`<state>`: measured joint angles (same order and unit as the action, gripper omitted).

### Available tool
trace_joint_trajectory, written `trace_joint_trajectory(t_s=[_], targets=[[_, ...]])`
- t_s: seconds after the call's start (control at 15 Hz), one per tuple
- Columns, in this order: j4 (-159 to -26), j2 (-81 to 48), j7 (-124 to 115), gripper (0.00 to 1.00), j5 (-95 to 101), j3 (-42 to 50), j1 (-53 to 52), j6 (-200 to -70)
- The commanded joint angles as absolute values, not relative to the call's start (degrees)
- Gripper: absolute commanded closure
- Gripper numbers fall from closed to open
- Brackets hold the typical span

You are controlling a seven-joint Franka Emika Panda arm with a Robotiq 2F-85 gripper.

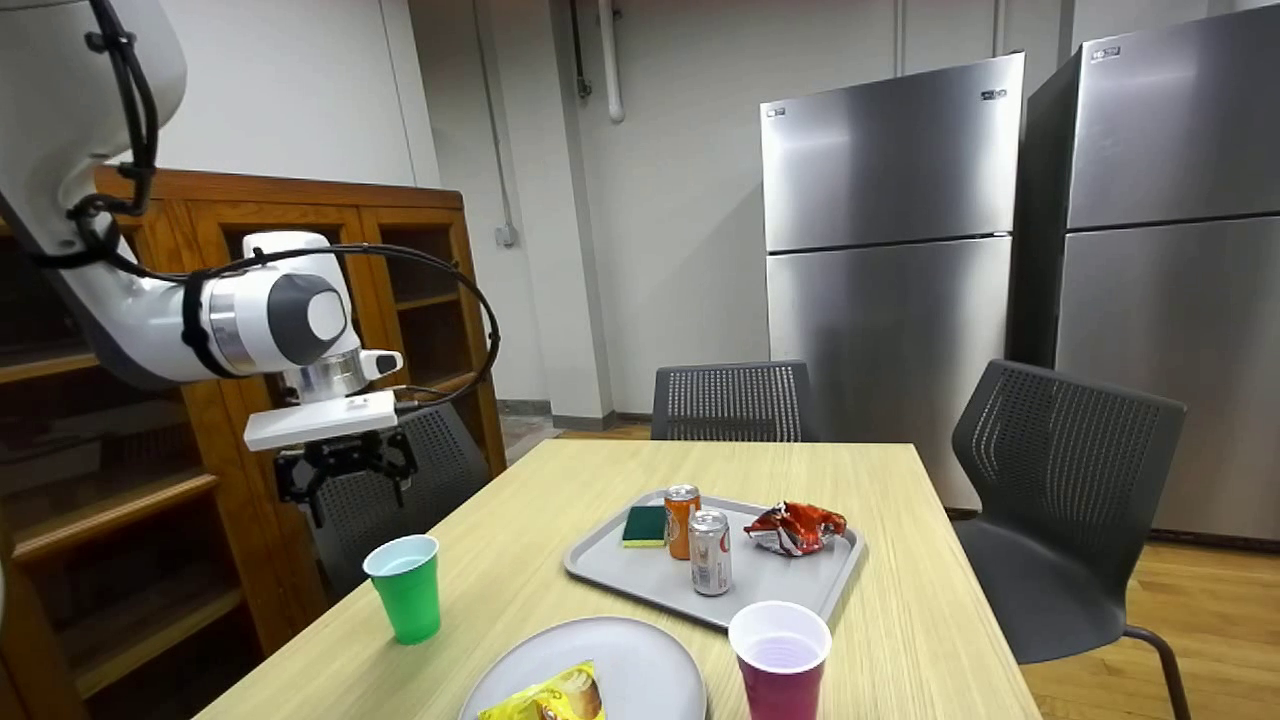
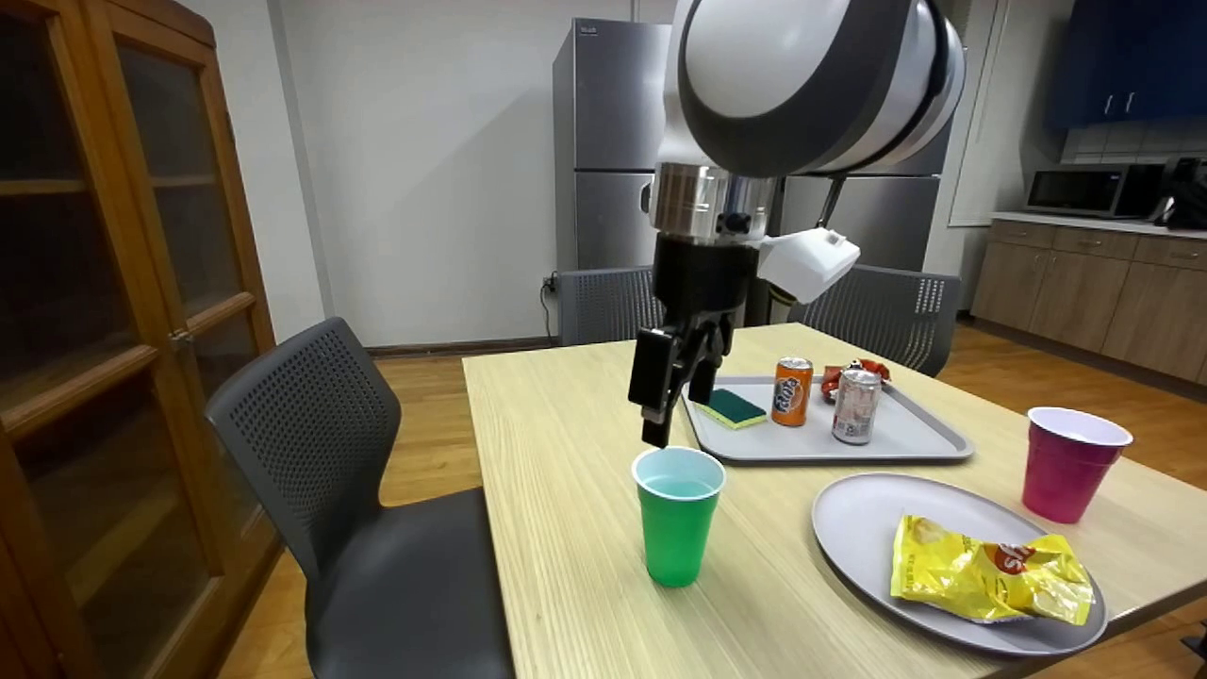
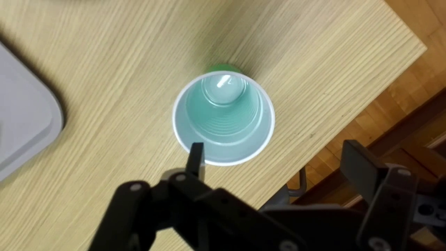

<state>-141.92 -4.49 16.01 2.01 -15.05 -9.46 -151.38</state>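
Two dark fingers stand wide apart with nothing between them, so we call the tool empty; it hangs near the edge of the surface. In an exterior view we see a gap between the fingertips and the rim of the green cup; in the wrist view, one fingertip overlaps that rim and the other shows past the surface's edge. Our first worry is aim: the cup is not centred between the fingers, so lowering from this pose could bend its lip or put one finger inside. It stands upright on the surface near the edge, and we judge it thin and light; a sideways knock might tip it or push it off toward the dark chair. Farther out, a wide, low swing could catch the grey tray and jolt the orange can and silver can, which stand near each other. Farthest from the tool, the magenta cup seems at risk only from a long sweep.
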Motion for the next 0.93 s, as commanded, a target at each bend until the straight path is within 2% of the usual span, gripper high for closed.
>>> trace_joint_trajectory(t_s=[0.0, 0.27, 0.87], targets=[[-143.7, 1.0, 13.1, 0.0, 5.0, -12.8, -9.7, -144.6], [-144.9, 3.9, 12.2, 0.0, 5.5, -10.5, -9.1, -141.1], [-151.3, 9.0, 13.2, 0.0, 4.6, -5.4, -7.2, -142.0]])
